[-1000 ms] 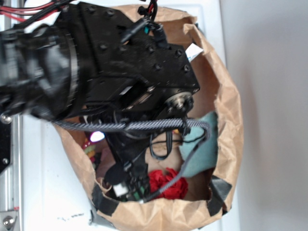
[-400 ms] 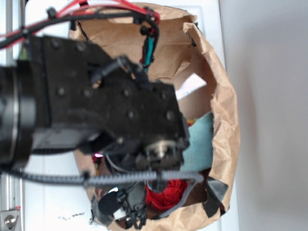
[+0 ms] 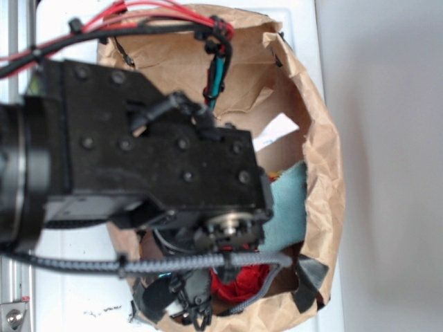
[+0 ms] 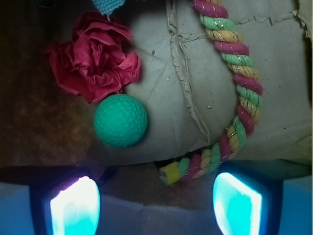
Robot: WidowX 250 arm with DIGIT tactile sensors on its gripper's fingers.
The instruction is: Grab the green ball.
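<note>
Gripper [image 4: 156,203]: we see its jaws spread wide at the wrist view's bottom, empty.
Green ball [image 4: 120,120]: left of centre, above the left finger [image 4: 73,205], untouched.
Red fabric toy [image 4: 93,56]: touching the ball's top.
Rope [image 4: 230,93]: right half.

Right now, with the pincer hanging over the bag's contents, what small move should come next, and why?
Probably shift the open pincer toward the green ball before descending. In the wrist view the ball lies off-centre, nearer one finger, touching the red fabric toy, with the rope on the other side.
</note>
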